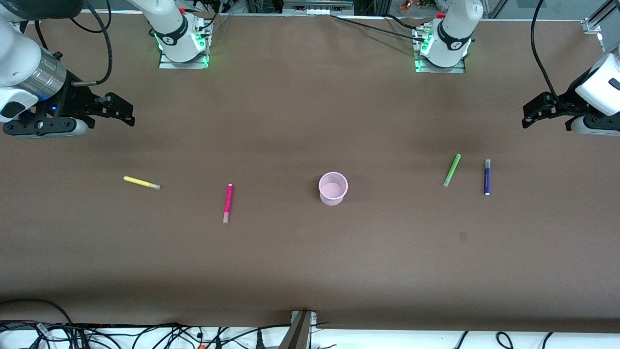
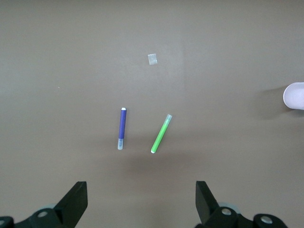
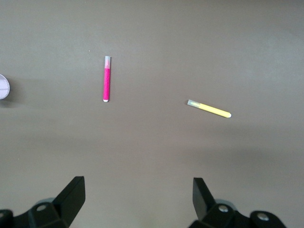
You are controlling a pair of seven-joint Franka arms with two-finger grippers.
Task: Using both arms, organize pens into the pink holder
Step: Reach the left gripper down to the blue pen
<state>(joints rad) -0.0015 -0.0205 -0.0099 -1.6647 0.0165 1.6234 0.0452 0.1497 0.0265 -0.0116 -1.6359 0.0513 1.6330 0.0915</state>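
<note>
The pink holder stands upright mid-table, and its rim also shows in the wrist views. Toward the right arm's end lie the yellow pen and the magenta pen. The light green pen and the dark purple pen lie side by side toward the left arm's end. My right gripper hangs open and empty over bare table at its end. My left gripper hangs open and empty at the other end.
The table is covered in brown. A small square mark lies nearer the front camera than the green pen. The two arm bases stand along the robots' edge. Cables and a bracket line the front edge.
</note>
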